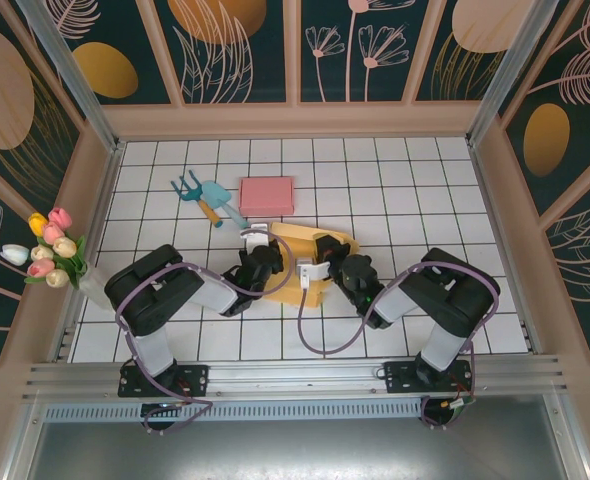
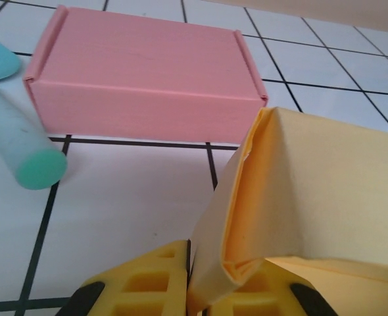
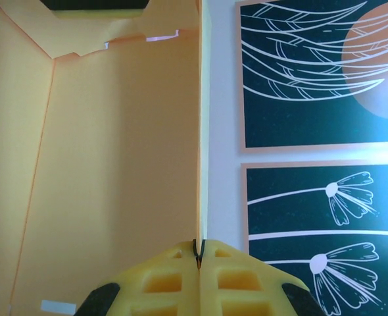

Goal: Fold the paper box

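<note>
The paper box (image 1: 297,240) is located at mid-table (image 1: 425,200), between both grippers. Its folded corner flap (image 2: 220,263) is clamped in the closed jaws of the left gripper (image 2: 189,276). One thin panel edge (image 3: 200,131) is pinched between the fully closed jaws of the right gripper (image 3: 199,253).

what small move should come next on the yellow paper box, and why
Probably the left gripper should press its pinched side wall inward while the right gripper holds steady: both are shut on the yellow paper box, which looks only partly folded.
</note>
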Robot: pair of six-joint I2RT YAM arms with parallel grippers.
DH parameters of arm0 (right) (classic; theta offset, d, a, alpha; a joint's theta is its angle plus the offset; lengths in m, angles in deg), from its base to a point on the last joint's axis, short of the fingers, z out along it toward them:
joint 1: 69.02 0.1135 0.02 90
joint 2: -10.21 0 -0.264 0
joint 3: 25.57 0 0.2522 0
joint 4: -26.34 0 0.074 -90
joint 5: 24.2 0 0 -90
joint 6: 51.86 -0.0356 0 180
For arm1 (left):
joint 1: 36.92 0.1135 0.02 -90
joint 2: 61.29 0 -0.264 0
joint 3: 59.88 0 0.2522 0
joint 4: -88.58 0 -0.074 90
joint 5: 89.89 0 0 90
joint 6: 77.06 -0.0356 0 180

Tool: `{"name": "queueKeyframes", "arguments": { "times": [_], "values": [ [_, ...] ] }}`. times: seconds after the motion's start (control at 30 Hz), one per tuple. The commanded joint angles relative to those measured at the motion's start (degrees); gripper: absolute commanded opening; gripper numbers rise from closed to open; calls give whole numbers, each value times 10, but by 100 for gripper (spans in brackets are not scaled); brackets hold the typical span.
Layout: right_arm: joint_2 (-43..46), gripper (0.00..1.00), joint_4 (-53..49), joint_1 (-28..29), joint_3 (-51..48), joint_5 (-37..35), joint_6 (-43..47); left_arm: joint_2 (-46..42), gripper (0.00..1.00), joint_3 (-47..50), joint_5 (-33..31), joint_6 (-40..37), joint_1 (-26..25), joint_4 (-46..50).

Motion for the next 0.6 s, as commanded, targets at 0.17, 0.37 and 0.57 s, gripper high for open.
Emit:
{"name": "queueKeyframes", "arguments": {
  "times": [0.17, 0.37, 0.57],
  "values": [
    [-4, 0, -73, -6, -14, -25, -49, 10, 28, 9, -129, -49, 41, 32],
    [10, 0, -104, -6, -13, 1, -73, 44, 49, -16, -40, -107, 41, 0],
    [9, 0, -108, -6, -13, 7, -80, 62, 47, -58, -45, -106, 47, 37]
  ]
}}
